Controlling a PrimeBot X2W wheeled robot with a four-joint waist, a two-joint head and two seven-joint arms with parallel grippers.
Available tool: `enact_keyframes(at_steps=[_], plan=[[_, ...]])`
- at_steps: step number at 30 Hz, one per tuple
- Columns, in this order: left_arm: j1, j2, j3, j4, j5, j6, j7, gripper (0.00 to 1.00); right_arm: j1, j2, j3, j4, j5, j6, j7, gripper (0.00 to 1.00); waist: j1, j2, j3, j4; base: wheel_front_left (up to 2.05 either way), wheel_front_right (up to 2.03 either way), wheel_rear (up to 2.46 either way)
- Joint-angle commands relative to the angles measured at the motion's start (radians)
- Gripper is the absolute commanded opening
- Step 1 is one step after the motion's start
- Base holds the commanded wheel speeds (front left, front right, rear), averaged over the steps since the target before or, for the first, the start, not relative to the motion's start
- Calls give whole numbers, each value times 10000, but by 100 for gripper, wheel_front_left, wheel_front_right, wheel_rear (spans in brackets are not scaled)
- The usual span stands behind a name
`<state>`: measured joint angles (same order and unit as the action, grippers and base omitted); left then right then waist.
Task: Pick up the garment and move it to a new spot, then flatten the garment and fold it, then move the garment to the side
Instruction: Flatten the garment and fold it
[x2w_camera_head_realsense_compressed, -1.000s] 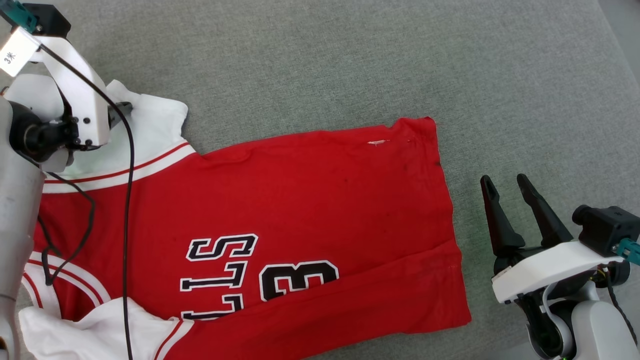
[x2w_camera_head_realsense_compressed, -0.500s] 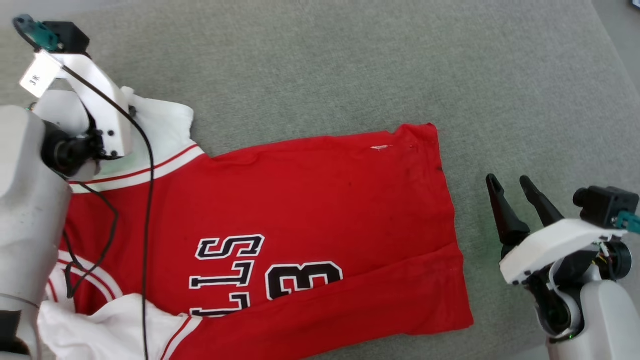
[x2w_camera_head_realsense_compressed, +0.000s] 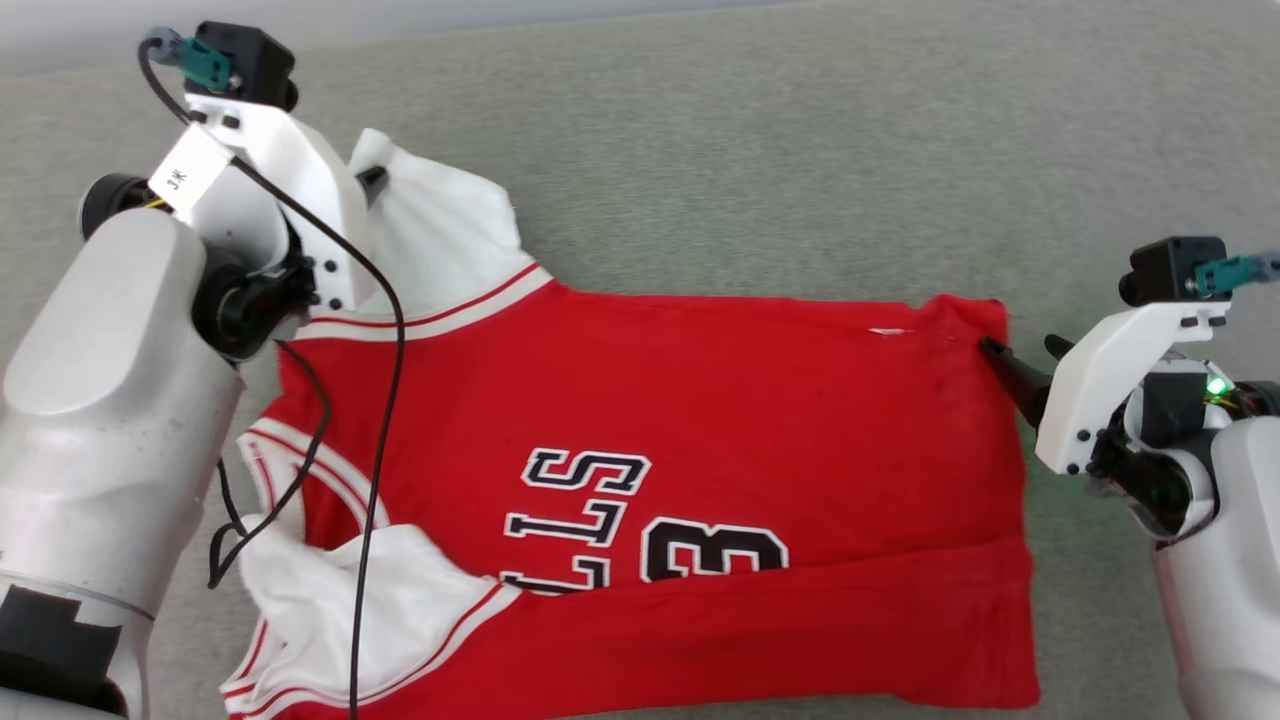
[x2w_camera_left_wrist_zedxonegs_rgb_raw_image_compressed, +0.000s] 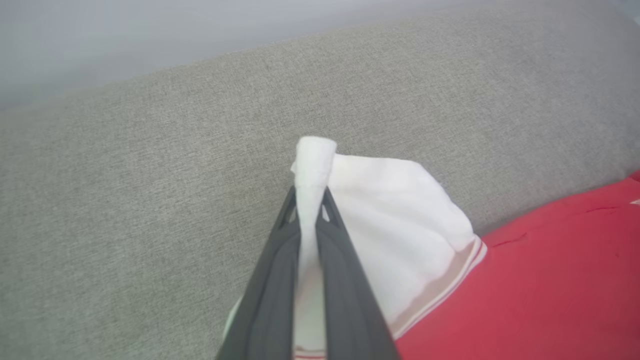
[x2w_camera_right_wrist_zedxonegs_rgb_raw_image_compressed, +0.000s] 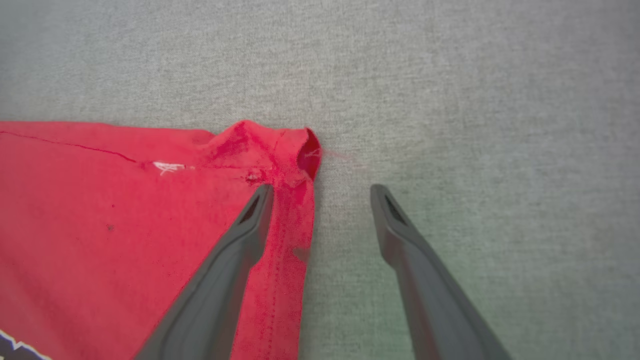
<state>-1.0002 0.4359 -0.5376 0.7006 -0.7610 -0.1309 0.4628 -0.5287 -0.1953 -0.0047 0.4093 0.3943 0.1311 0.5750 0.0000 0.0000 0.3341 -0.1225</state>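
There was one garment (x2w_camera_head_realsense_compressed: 700, 400), red, with two white sleeves (x2w_camera_head_realsense_compressed: 445, 235), on one grey fabric surface (x2w_camera_head_realsense_compressed: 800, 150). One left hand (x2w_camera_left_wrist_zedxonegs_rgb_raw_image_compressed: 308, 200) and one right hand (x2w_camera_right_wrist_zedxonegs_rgb_raw_image_compressed: 322, 192) made two, each with two dark fingers (x2w_camera_right_wrist_zedxonegs_rgb_raw_image_compressed: 220, 280)

Head view: high above, facing forward and down on the grey cloth surface (x2w_camera_head_realsense_compressed: 760, 150). It is far enough back to take in most of the garment (x2w_camera_head_realsense_compressed: 760, 420), with the left pincer (x2w_camera_head_realsense_compressed: 372, 182) and the right pincer (x2w_camera_head_realsense_compressed: 1018, 346) at opposite ends.
Left wrist view: very near, looking along the left pincer at a low slant. The white sleeve (x2w_camera_left_wrist_zedxonegs_rgb_raw_image_compressed: 395, 210) is at its tips.
Right wrist view: close, looking steeply down along the right pincer. The red hem corner (x2w_camera_right_wrist_zedxonegs_rgb_raw_image_compressed: 280, 145) is just beyond its tips.
Shared, head and left wrist: the sleeve and striped trim (x2w_camera_left_wrist_zedxonegs_rgb_raw_image_compressed: 450, 280) beside the left pincer.
Shared, head and right wrist: the hem corner and small white mark (x2w_camera_right_wrist_zedxonegs_rgb_raw_image_compressed: 167, 167) near the right pincer.
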Motion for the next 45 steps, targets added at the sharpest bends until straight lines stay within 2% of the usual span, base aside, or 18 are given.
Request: enact_keyframes(at_steps=[1,7,11,13,14,17,22,29,33,34,43,44,45], plan=[[42,-27,-33,-95,-29,7,-91,0,-162,-95,36,116,-30,-8,99,100,0,0,-82,356,0,0,0],[189,-78,-398,-507,-262,7,-387,0,-925,-427,396,1330,-341,-8,943,100,0,0,-71,837,0,0,0],[264,-21,-665,-741,-357,7,-570,0,-1108,-328,742,2353,-308,-6,1467,100,0,0,-36,987,0,0,0],[311,-12,-767,-766,-447,7,-657,0,-1135,-300,878,2830,-252,-6,1704,12,0,0,-31,1031,0,0,0],[325,16,-819,-764,-473,7,-713,0,-1184,-259,920,2960,-213,-5,1687,0,0,0,-37,1038,0,0,0],[400,92,-906,-724,-605,7,-887,0,-1398,-279,949,3120,-106,-6,1443,0,0,0,-134,1025,0,0,0],[905,265,-1030,-857,-816,7,-1503,0,-1574,-449,805,2642,147,-6,533,0,0,0,-602,964,0,0,0],[2529,540,-832,-1494,-1164,154,-2580,0,-263,-615,556,1499,341,-6,-233,0,0,0,-1438,972,0,0,0],[3811,742,-759,-2206,-1377,571,-2899,0,949,-469,303,713,449,-6,-343,0,0,0,-1752,1040,0,0,0],[4849,867,-711,-2774,-1575,969,-3016,0,1849,-313,153,136,442,-8,-377,0,0,0,-1956,1069,0,0,0],[7618,1163,-606,-4036,-2188,2079,-3204,0,4034,275,-192,-1167,468,-6,-559,0,0,0,-2341,1192,0,0,0],[7811,1136,-624,-4134,-2237,2118,-3243,0,4221,338,-241,-1286,445,-6,-592,4,0,0,-2351,1196,0,0,0],[7974,1036,-629,-4231,-2327,2166,-3284,0,4417,398,-310,-1372,437,-6,-613,37,0,0,-2361,1218,0,0,0]])
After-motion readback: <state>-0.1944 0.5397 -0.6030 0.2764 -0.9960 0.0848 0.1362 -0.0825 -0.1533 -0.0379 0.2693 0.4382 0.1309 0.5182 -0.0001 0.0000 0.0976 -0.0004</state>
